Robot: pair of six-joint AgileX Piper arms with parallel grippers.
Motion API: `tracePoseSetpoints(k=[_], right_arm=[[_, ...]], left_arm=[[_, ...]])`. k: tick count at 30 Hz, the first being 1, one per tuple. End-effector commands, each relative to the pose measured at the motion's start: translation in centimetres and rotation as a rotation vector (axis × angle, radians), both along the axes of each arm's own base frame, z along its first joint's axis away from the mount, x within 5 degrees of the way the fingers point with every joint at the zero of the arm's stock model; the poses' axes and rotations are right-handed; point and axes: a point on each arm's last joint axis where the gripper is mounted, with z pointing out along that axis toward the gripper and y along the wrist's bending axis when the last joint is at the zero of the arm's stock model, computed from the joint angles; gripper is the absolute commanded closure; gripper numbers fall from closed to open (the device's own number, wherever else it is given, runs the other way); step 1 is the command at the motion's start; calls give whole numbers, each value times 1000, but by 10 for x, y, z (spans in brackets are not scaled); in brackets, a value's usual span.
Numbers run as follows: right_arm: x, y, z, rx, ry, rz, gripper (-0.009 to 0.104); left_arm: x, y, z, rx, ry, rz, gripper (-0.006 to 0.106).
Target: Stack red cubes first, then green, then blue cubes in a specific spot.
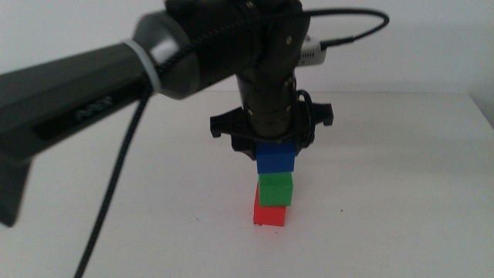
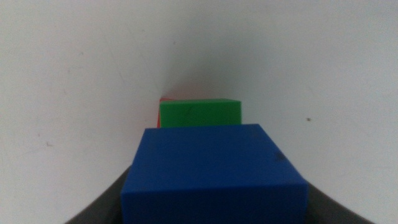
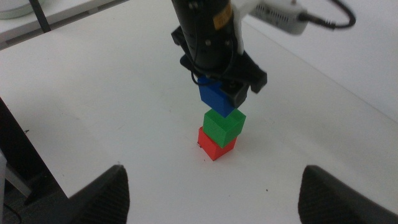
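Right gripper (image 3: 214, 186) sits nearest, parked back from the work with its jaws spread wide and nothing between them; it's just waiting. Table (image 1: 401, 193) is bare white between it and the stack.

Stack next: red cube (image 1: 269, 210) on the tabletop, green cube (image 1: 275, 188) resting on it but shifted toward the right side of the middle view and slightly twisted, so the base already isn't square. I can't make out the scribble marks under the red one, so can't confirm it's on the intended spot.

Above that, left gripper (image 1: 275, 153) comes down from overhead, jaws closed on the blue cube (image 1: 275, 159). Blue looks just above or barely touching green; can't tell which. The right wrist view shows it rotated relative to green.

Risks as I see them:
- Blue released off-centre on an already offset green, so overhang compounds and the top cube tips off.
- Pressing down while misaligned could shove green sideways off red.
- Jaws opening unevenly or dragging on retreat could pull blue along and topple the stack.
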Motion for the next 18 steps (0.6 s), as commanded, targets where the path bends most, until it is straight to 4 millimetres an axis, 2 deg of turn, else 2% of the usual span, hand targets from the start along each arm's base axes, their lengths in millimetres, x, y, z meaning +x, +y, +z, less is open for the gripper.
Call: tracePoseSetpoints(k=[1, 10, 18], right_arm=[[0, 0, 0, 4, -7, 2, 7], [0, 0, 0, 4, -7, 2, 7], [0, 0, 0, 4, -7, 2, 7]], left_arm=[[2, -3, -4, 6, 0, 12, 102], [9, -8, -24, 46, 33, -4, 102], [10, -9, -30, 54, 43, -8, 102]])
